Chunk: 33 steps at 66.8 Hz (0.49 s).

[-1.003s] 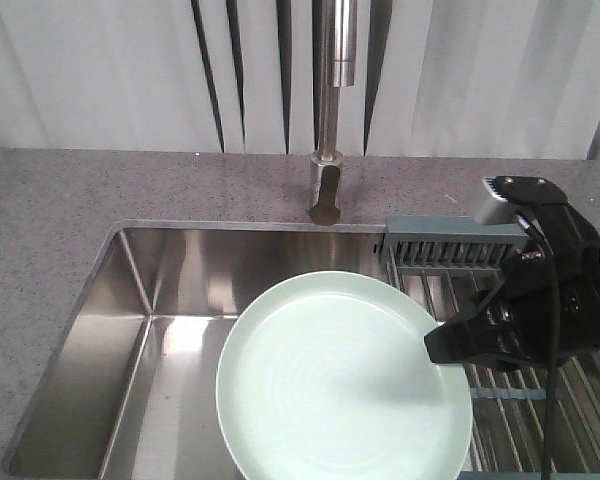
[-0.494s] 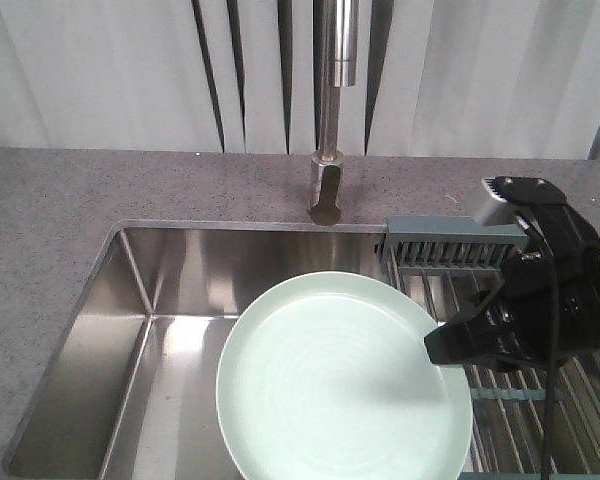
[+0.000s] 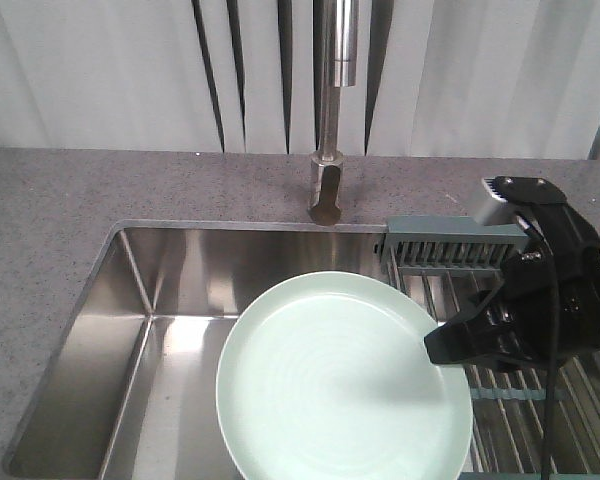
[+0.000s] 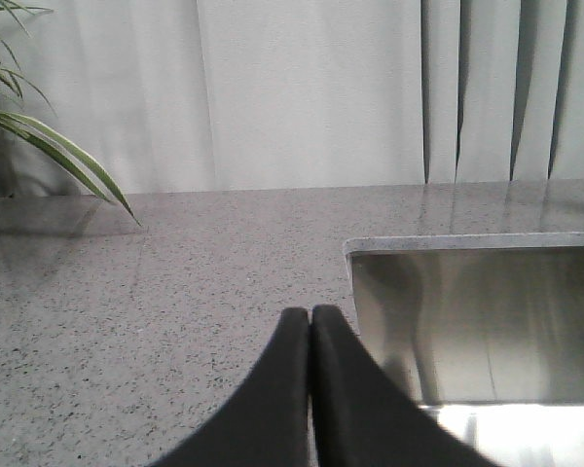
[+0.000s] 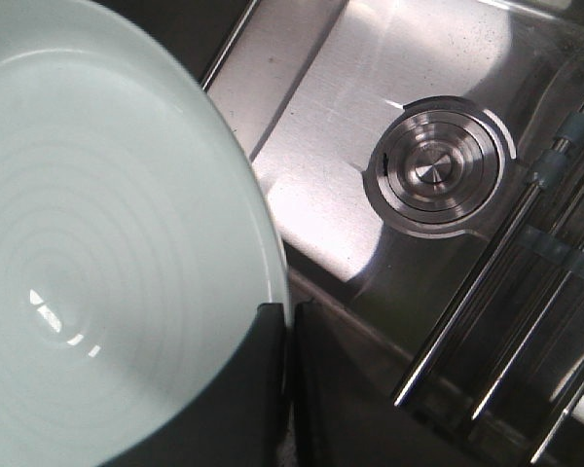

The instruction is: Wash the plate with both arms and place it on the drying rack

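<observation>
The pale mint-green plate hangs tilted above the sink basin, held by its right rim. My right gripper is shut on that rim; in the right wrist view the plate fills the left side and the right gripper pinches its edge. My left gripper is shut and empty, hovering over the speckled grey counter just left of the sink's corner; it is out of the front view. The drying rack lies under the right arm, with its grey-green caddy at the back.
A steel tap stands behind the sink at centre. The drain shows on the basin floor, beside the rack bars. A plant's leaves reach in at far left. Pale curtains hang behind the counter.
</observation>
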Available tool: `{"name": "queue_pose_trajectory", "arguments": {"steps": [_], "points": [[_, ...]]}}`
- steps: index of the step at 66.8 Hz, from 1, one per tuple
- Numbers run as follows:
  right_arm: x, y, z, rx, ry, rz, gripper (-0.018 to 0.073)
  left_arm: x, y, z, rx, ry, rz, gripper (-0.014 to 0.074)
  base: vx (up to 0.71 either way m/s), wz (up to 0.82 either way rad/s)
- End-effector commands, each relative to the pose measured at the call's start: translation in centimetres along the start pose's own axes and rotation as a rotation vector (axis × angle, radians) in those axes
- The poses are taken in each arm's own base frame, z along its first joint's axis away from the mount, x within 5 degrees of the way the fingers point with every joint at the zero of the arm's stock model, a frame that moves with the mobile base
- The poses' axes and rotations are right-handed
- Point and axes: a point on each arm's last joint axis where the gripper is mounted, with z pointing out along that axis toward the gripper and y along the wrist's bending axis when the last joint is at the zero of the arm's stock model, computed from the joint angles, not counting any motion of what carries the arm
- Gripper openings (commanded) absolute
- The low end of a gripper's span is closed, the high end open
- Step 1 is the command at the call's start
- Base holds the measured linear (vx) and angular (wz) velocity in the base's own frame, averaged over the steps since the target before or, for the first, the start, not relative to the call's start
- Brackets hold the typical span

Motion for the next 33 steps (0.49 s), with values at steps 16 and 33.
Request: {"name": "queue_pose_trajectory", "arguments": {"steps": [16,33], "points": [[-0.7,0.8,-1.1,-0.022,-0.075,-0.012,-0.0004,-6.5,-0.1,-1.6,0.024,-0.272,-0.102,-0.0006,0.0,0.0],[-0.7,0.8,-1.1,-0.022,-0.075,-0.012,-0.0004,-13.8,0.0,-2.1,0.014,-0.144,-0.093,-0.0006,0.0,0.0]]}}
